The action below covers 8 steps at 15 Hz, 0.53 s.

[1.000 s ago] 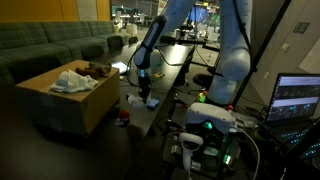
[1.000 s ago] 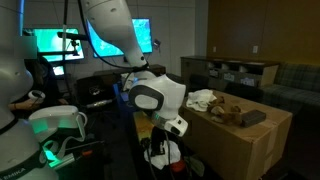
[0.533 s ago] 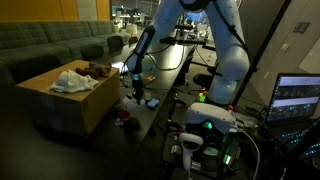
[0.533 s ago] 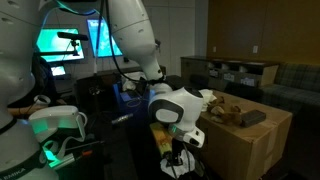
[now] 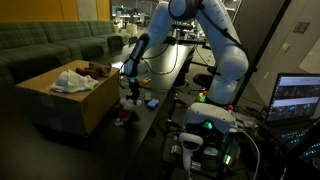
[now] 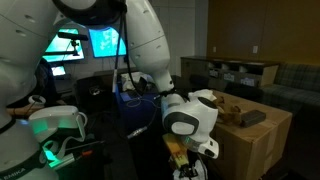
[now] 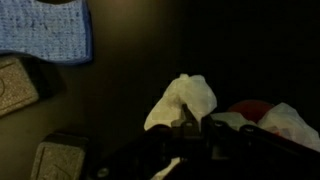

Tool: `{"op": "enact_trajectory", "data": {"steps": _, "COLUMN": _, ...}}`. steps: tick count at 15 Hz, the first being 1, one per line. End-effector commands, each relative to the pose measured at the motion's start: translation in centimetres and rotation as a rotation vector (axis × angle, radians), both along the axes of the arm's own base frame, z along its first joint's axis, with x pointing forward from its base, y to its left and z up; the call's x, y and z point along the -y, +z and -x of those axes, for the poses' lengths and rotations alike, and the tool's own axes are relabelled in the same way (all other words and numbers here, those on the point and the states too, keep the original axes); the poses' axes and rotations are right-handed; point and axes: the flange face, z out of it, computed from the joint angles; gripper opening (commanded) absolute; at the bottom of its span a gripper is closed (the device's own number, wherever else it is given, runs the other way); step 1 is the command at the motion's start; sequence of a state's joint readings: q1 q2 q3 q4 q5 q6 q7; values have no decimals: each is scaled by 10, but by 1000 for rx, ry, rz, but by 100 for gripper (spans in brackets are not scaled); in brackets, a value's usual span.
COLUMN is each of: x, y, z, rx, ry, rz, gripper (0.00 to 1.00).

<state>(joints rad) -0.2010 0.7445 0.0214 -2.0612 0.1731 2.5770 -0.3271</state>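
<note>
Since the white crumpled cloth wad [image 7: 184,100] at lower centre looks light, soft & floppy, we'd pinch a raised fold; whether jaws grip it, can't tell.

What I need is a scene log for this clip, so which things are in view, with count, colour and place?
white crumpled piece: one, white, on the dark table just ahead of the tool
red thing: one, red, beside that piece
blue sponge: one, blue, farther along the table
cardboard box: one, brown, on the table, pale cloth heap on top
sofa: one, green, behind the box
laptop: one, screen lit, near the arm's base
arm: one, white, bent down over the table
tool: one, dark, low over the white piece; jaws unclear
</note>
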Motion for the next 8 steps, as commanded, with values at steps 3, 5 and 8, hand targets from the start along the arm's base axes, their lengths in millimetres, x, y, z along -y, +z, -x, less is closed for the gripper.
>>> {"op": "enact_trajectory", "data": {"steps": 3, "x": 15, "y": 4, "z": -4, "rx": 23, "ry": -14, "rz": 18, "gripper": 58}}
{"op": "enact_trajectory", "data": {"steps": 5, "x": 20, "y": 15, "z": 1, "rx": 39, "ry": -25, "rz": 20, "gripper": 71}}
{"op": "enact_trajectory", "data": {"steps": 8, "x": 26, "y": 35, "z": 7, "rx": 72, "ry": -44, "rz": 37, "gripper": 93}}
